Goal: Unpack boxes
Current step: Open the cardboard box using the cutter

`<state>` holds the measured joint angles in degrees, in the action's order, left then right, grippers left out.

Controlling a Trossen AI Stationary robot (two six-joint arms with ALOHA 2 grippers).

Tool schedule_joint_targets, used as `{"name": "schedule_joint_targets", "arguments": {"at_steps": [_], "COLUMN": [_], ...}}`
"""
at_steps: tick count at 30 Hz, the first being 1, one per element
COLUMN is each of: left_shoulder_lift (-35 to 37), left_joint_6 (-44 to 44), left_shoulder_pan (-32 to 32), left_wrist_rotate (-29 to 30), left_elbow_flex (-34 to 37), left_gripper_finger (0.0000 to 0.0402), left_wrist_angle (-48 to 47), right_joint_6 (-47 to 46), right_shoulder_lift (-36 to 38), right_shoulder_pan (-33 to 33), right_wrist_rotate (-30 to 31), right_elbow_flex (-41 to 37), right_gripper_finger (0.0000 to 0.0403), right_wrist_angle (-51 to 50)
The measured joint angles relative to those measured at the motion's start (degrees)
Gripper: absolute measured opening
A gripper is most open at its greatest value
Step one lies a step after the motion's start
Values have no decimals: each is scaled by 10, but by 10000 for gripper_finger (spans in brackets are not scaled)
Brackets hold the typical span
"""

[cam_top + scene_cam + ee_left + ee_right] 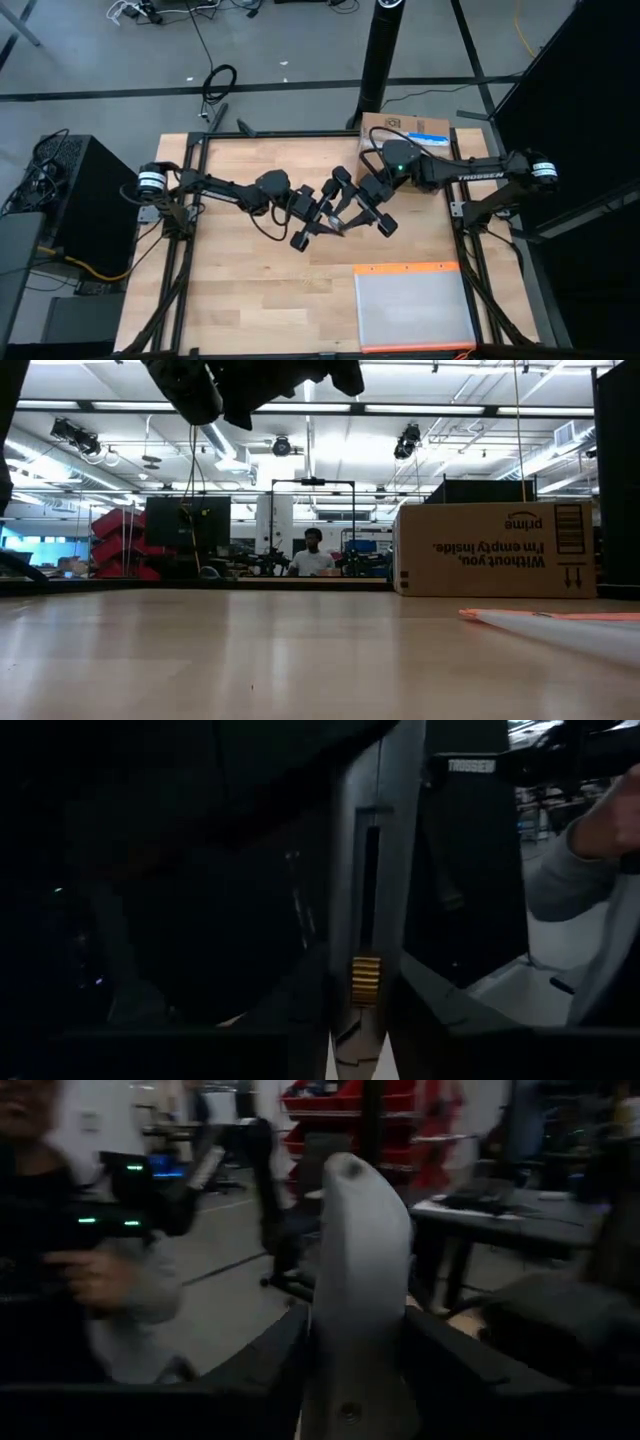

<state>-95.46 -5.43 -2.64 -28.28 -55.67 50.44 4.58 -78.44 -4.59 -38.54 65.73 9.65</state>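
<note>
Table [250, 300] of light wood planks is carrying everything. Brown corrugated cardboard box [410, 127] with white-and-blue label is sitting at the far edge, behind my right arm, untouched. Flat clear plastic pouch with orange edge [415, 305] is lying near the right front corner. My left gripper [318, 222] and right gripper [352, 212] are meeting mid-table; left fingers are clamping a pale grey flat piece [358, 1280]. Right fingers: opening.
</note>
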Motion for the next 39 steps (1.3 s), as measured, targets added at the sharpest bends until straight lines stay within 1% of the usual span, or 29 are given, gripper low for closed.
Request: {"name": "schedule_joint_targets", "arguments": {"at_steps": [10,12,15,18,20,21,23,25,39], "left_shoulder_lift": [60,77,104,124,132,132,134,136,145], "left_joint_6": [-30,-36,-51,-56,-61,-64,-66,-68,-78], "left_shoulder_pan": [-6,-5,-3,-1,-1,-1,-1,-1,0], "left_wrist_rotate": [163,194,235,269,289,294,303,304,348], "left_elbow_flex": [1,1,1,1,1,1,1,1,1], "left_gripper_finger": [53,53,53,53,53,53,55,55,55], "left_wrist_angle": [-160,-196,-233,-254,-258,-264,-263,-264,-286], "right_joint_6": [7,9,11,17,17,16,1,-11,1], "right_shoulder_lift": [31,48,82,108,117,119,119,114,78], "right_shoulder_pan": [-25,-31,-40,-45,-45,-44,-44,-45,-23], "right_wrist_rotate": [87,109,166,244,291,303,309,300,294], "right_elbow_flex": [1,1,1,0,-6,-13,-28,-46,-146], "right_gripper_finger": [170,165,152,144,142,142,143,143,113], "right_wrist_angle": [-49,-86,-156,-235,-263,-270,-263,-248,57]}}
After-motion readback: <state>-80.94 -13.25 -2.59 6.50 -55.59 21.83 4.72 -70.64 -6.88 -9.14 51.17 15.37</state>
